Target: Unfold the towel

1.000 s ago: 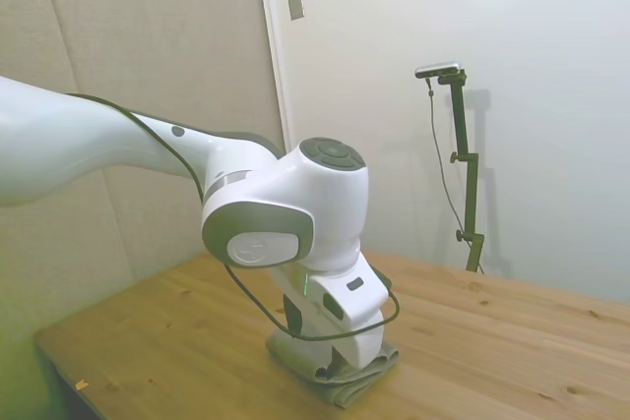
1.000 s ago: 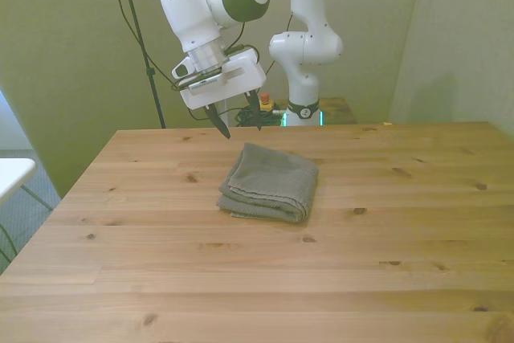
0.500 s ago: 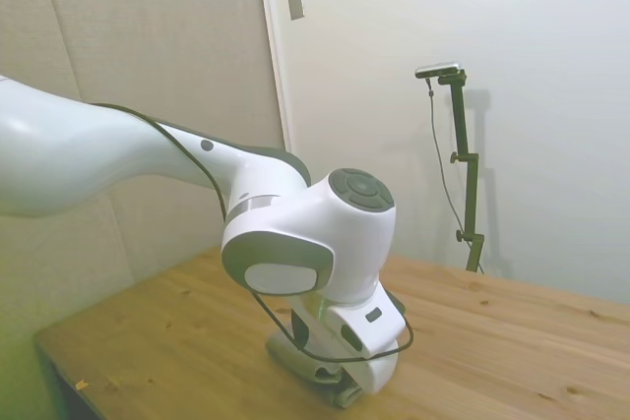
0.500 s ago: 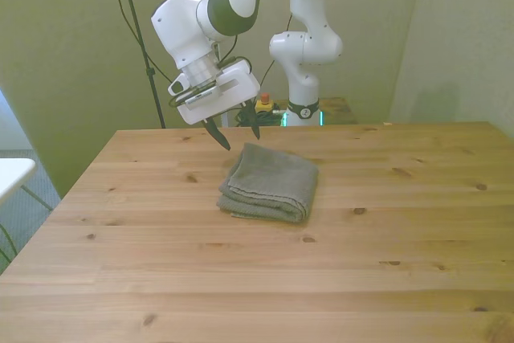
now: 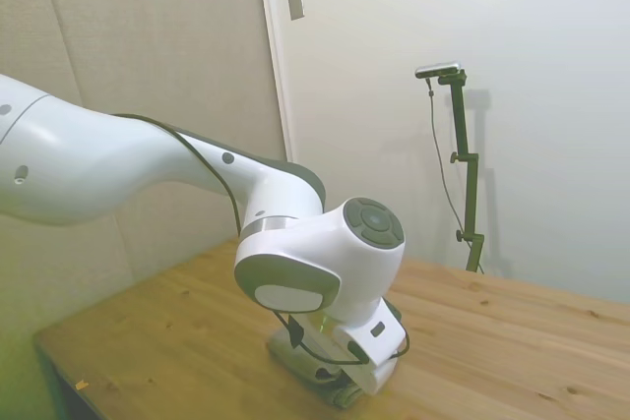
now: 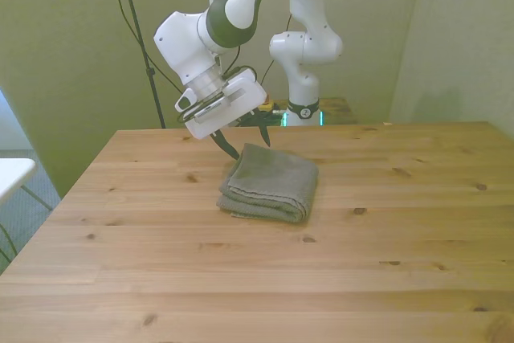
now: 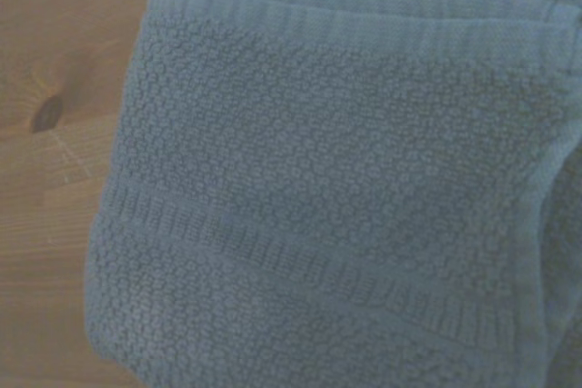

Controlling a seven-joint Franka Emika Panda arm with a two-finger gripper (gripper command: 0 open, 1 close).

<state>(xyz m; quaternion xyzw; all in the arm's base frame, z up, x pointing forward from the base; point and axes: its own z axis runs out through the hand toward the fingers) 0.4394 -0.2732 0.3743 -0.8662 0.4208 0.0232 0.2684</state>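
Bare table (image 6: pixel 257 279) surrounds the folded towel (image 6: pixel 269 182) on every side, and the gripper (image 6: pixel 245 140), fingers spread apart, hangs just over the towel's far corner.

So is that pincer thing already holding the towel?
No: in the front view the pincer hangs open over the far edge of the towel, which lies folded on the table, with nothing between its fingers.
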